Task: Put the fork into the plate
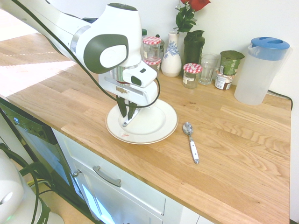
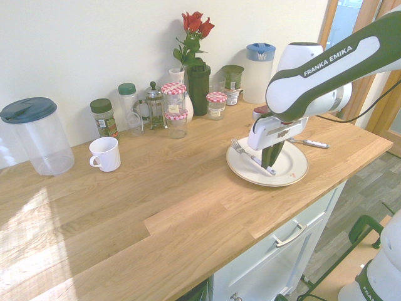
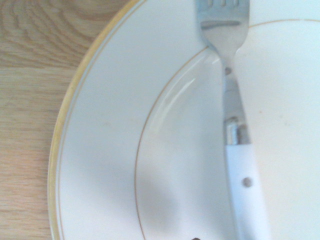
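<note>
"FRANKA EMIKA"-lettered arm's end effector [image 2: 270,164] over fork [image 2: 249,156] on plate [image 2: 296,172]

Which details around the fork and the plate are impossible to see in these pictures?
- Small white-handled metal fork: in the first exterior view, the pincer hides most of it.
- Fork's tine tips: cut off by the wrist picture's edge.
- Large round white gold-rimmed plate: its far rim is hidden behind the arm in the second exterior view.
- Pincer's grip: too small to judge.

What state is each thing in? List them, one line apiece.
Small white-handled silver fork: lying on plate, tines over rim.
Large round white plate: flat on counter, holding fork.
Gripper: over fork's handle.
White-handled metal spoon: on counter, off plate.
White mug: upright.
</note>
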Robot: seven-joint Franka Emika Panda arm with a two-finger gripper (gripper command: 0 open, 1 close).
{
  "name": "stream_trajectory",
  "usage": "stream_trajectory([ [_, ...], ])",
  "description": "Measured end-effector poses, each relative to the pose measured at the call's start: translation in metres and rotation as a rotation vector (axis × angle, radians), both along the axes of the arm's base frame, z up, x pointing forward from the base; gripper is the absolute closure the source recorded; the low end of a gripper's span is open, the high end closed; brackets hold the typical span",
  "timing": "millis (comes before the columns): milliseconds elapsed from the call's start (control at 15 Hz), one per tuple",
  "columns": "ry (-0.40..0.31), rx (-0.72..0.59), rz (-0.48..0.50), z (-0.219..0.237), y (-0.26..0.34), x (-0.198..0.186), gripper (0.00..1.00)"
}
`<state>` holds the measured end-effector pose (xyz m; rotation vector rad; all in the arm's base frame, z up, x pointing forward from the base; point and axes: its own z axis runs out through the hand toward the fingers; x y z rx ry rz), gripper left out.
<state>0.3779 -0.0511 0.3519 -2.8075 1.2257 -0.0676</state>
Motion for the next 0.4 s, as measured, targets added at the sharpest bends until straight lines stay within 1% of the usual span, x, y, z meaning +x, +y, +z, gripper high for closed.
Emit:
stream_trajectory([
  [200,-0.023,-0.003,-0.004,0.011,-0.001,0.007,0.0],
  [400,-0.073,-0.009,-0.017,0.033,-0.004,0.02,0.0],
])
